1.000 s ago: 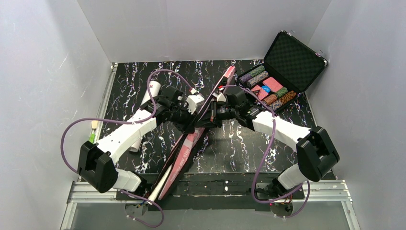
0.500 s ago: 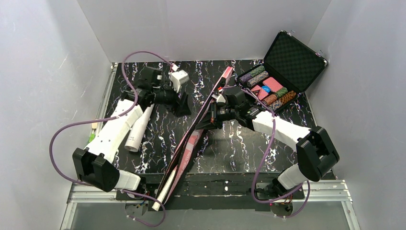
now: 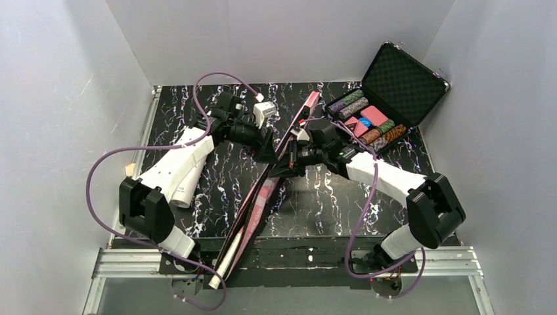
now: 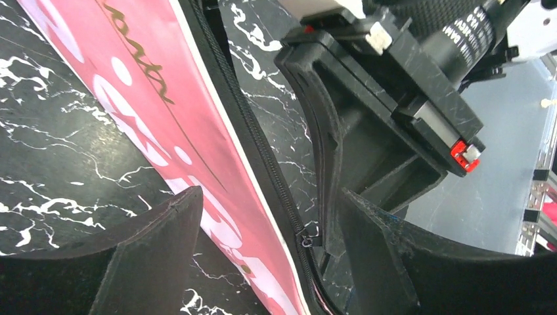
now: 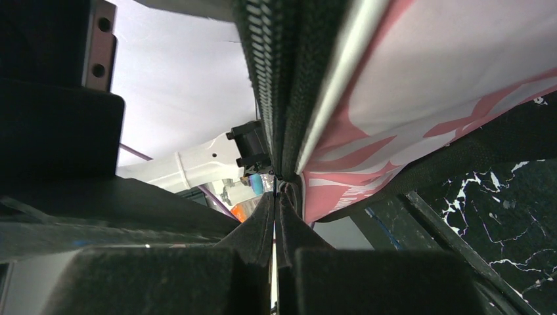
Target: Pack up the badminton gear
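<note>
So the long pink "SPORT" racket bag (image 3: 261, 197) runs 7-to-1 o'clock, right jaws pinching its edge, left jaws spread astride the small metal zip pull (image 4: 305, 239).

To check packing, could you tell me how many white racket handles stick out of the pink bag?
1: a white racket handle pokes from the near end of the long pink racket bag. Another may be hidden inside.

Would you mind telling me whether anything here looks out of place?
Yes: the bag lies diagonally, its near end hanging past the near edge of the table, with a white handle sticking out of that end.
</note>
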Tool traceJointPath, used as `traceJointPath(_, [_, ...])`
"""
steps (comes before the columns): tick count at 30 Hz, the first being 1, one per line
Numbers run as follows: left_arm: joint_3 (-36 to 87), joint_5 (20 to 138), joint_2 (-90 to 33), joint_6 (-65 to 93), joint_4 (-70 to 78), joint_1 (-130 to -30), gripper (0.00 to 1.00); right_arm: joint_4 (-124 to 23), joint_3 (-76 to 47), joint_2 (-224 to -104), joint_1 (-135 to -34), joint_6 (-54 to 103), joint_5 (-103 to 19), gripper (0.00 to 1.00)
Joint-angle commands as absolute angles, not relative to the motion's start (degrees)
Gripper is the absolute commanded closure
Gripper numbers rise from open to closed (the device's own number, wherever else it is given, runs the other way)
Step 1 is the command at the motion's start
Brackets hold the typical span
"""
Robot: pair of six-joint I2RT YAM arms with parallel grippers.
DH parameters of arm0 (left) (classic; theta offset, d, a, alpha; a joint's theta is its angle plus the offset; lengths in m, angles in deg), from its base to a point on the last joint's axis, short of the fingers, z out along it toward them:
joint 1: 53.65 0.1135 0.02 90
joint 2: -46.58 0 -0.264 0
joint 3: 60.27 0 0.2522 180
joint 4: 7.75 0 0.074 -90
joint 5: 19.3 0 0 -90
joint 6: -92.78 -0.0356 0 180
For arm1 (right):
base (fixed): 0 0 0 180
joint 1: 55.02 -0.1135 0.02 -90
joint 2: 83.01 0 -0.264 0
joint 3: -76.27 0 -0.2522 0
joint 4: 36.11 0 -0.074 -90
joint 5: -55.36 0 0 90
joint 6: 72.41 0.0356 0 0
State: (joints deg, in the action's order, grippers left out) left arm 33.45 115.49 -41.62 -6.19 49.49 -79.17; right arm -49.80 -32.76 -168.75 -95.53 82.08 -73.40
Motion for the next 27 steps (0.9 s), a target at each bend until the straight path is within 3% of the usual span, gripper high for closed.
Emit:
traceJointPath(1, [32.42,114.75,-40.01,-8.37,49.20,-80.38,0.27,-47.25,-30.91,-168.49,-96.07,82.69,-74.58,0.99])
traceJointPath(5, [32.04,114.33,-40.68,-8.85,49.06,-81.13,0.36,-46.46,-30.42,-168.96,-96.07,83.43,-74.60,0.99])
traceJointPath(9, [31.97,114.72,-41.77,-9.16,48.55,-81.25,0.60,-45.77,-30.07,-169.02,-96.07,83.95,-74.76,0.99])
traceJointPath(16, [32.78,114.32,-43.59,-8.29,46.99,-81.25,0.70,-44.68,-30.49,-168.19,-96.13,84.69,-74.59,0.99])
traceJointPath(21, [33.72,114.70,-44.97,-6.78,46.50,-81.25,1.00,-43.55,-31.22,-167.54,-96.16,85.53,-74.43,0.99])
traceJointPath(27, [33.72,114.35,-44.74,-2.05,42.82,-80.68,1.00,-43.45,-31.85,-166.84,-96.16,85.64,-73.85,0.99])
